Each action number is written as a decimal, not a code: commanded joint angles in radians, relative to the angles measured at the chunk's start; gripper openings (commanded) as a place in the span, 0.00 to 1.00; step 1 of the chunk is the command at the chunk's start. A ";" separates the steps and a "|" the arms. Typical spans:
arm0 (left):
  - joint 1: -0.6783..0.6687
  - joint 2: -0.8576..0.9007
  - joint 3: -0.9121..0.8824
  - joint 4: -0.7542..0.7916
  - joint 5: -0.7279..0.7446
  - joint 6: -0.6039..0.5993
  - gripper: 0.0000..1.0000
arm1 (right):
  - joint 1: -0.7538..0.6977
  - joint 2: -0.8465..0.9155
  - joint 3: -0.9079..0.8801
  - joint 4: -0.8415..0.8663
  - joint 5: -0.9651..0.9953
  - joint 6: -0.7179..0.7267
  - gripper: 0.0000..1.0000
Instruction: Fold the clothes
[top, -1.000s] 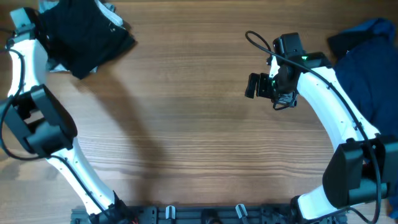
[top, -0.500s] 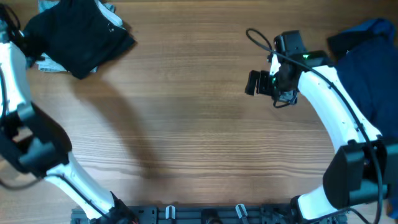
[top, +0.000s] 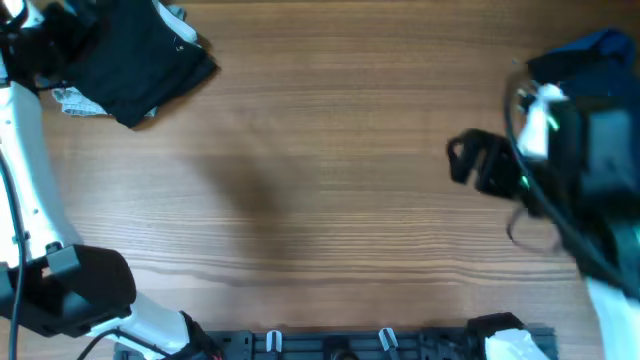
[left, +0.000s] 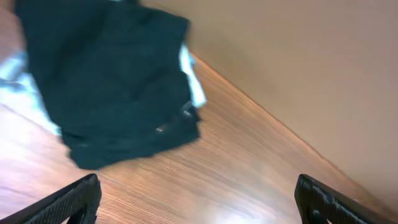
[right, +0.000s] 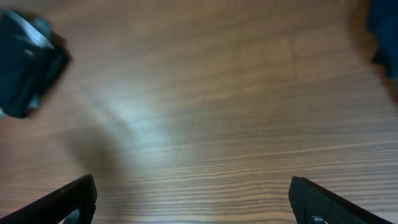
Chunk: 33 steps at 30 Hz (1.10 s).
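Observation:
A folded black garment (top: 135, 52) lies at the table's far left corner on top of a lighter cloth (top: 72, 100). In the left wrist view the black garment (left: 112, 81) lies ahead of my left gripper (left: 199, 205), which stands open with only bare wood between its fingers. A heap of dark blue clothes (top: 590, 55) sits at the far right. My right gripper (top: 470, 162) hangs high, blurred, left of that heap. In the right wrist view my right gripper (right: 196, 205) is open over bare wood, with nothing in it.
The wooden table (top: 320, 200) stretches between the two heaps. My left arm (top: 18, 160) runs along the left edge. The raised right arm (top: 575, 190) covers part of the blue heap. A rail with clips (top: 330, 342) lines the near edge.
My left gripper has opened, let go of the black garment and drawn back from it. My right arm has swung right and risen towards the overhead camera, still open.

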 joint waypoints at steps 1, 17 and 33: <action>-0.035 0.002 0.002 0.000 0.084 0.002 1.00 | 0.000 -0.214 0.007 -0.063 0.047 0.039 1.00; -0.043 0.003 0.002 0.000 0.083 0.002 1.00 | 0.000 -0.438 -0.016 -0.108 0.181 0.331 1.00; -0.043 0.003 0.002 0.000 0.083 0.002 1.00 | -0.022 -0.449 -0.059 -0.187 0.257 0.356 1.00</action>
